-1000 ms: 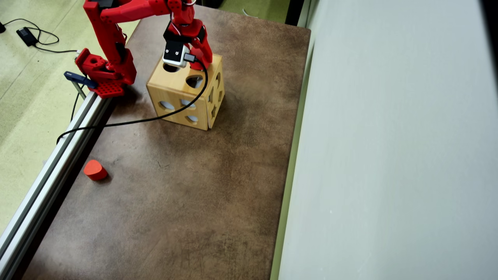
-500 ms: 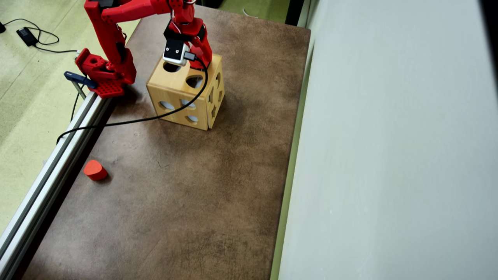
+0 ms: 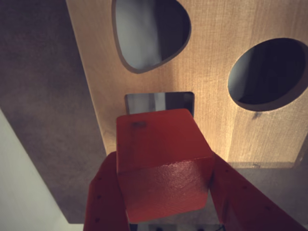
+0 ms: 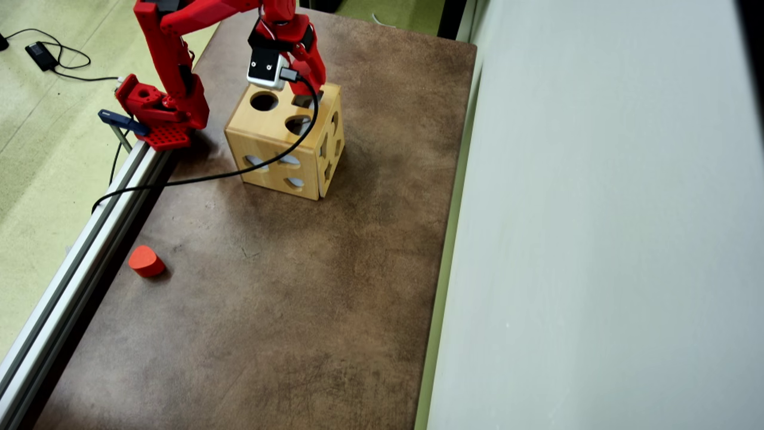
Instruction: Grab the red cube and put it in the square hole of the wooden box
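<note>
Fingers of the gripper were clamped on opposite sides of the red cube, which filled the lower middle of the wrist view. The cube hung above the top face of the wooden box, covering the near part of the square hole; only the far strip of that dark cutout showed past the cube's upper edge. Beyond it on the same face lay a rounded teardrop-shaped cutout, and to the right in the wrist view a round cutout.

From overhead, the wooden box stood near the far end of the brown surface, close to the arm's base clamped at the surface's left edge. The gripper hovered over the box's far top edge, with the wrist camera and its black cable trailing down across the box toward the left edge. The cube itself was hidden there by the arm. An orange-red block with a rounded top rested alone near the left edge of the surface, beside the metal rail, well apart from the box.
</note>
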`<state>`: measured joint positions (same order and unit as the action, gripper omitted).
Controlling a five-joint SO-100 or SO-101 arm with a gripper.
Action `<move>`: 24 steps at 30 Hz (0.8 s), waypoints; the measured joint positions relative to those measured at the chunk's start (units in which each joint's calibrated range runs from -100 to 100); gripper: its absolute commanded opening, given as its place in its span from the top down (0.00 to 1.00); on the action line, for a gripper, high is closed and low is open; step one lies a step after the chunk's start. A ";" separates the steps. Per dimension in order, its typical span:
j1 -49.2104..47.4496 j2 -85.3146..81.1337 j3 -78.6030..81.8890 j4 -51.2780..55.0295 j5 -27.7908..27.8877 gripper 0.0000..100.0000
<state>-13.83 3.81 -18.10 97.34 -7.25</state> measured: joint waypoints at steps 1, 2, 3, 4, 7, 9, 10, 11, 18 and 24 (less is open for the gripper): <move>0.00 0.08 0.00 0.00 0.00 0.98; 0.00 0.00 0.00 0.00 0.00 0.98; 0.00 0.00 0.00 0.00 0.00 0.98; 0.00 0.00 0.00 0.00 0.00 0.98; 0.00 0.17 0.00 0.00 0.00 0.98; 0.00 0.17 0.00 0.00 0.00 0.98; 0.00 0.17 0.00 0.00 0.00 0.98; 0.00 0.17 0.00 0.00 0.00 0.98; 0.00 0.17 0.90 0.00 0.00 0.98; 0.00 0.17 2.26 0.00 0.00 0.98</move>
<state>-13.83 3.98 -15.85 97.34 -7.25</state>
